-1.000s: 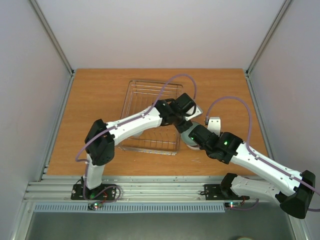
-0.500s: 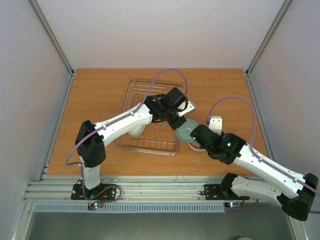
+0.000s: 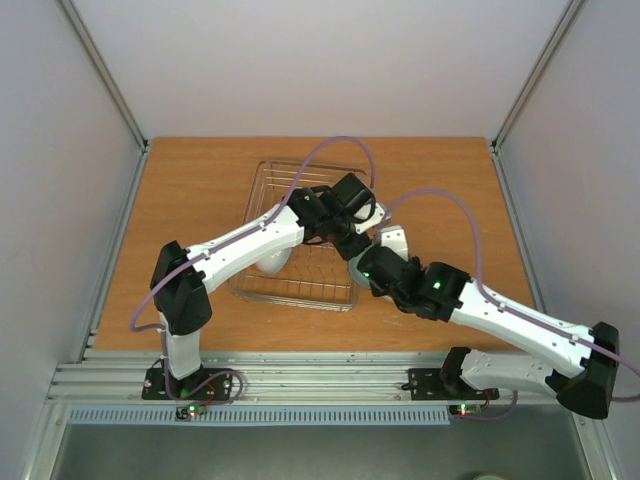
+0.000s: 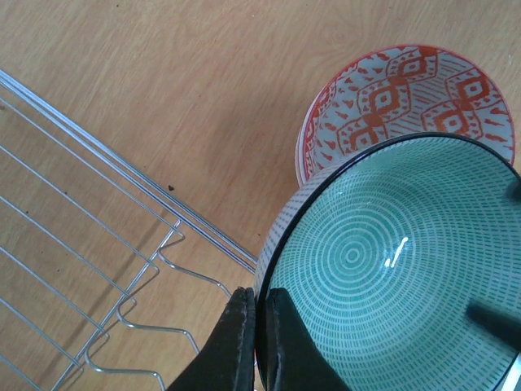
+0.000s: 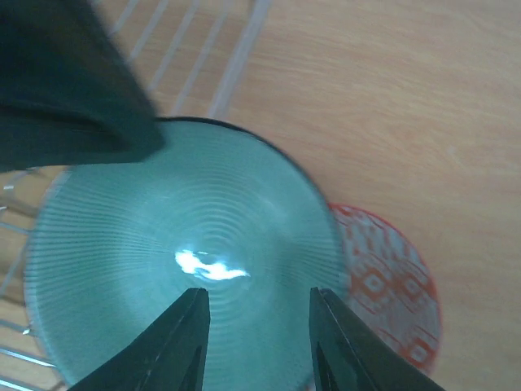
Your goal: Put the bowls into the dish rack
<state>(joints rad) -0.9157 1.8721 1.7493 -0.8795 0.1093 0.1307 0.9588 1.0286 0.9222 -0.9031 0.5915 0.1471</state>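
We record a table (image 3: 200,190) with a smooth orange-brown wood-grain top. On it, toward 11 o'clock from the centre in the overhead view, stands the dish rack (image 3: 290,180), a rectangular basket of thin silver wire with low sides and bent upright loops. A glossy white bowl (image 3: 272,258) lies inside the rack at its 7 o'clock part and is partly covered by the left arm (image 3: 240,245).

At the rack's 4 o'clock edge the two grippers meet. The green bowl (image 4: 383,277) is round and glazed, with a black rim, fine concentric ribbing inside and a speckled grey outer wall. It sits over the bare table just outside the rack's corner wire. The orange bowl (image 4: 407,90), white with a red-orange geometric pattern, lies directly beneath it. The orange bowl shows at 12 to 1 o'clock in the left wrist view and at 4 o'clock in the right wrist view.

The left gripper (image 4: 259,342) has its black fingers pressed on the green bowl's rim, one inside and one outside. The right gripper (image 5: 256,342) is partly open above the green bowl's hollow. We cannot tell whether it touches the glaze.
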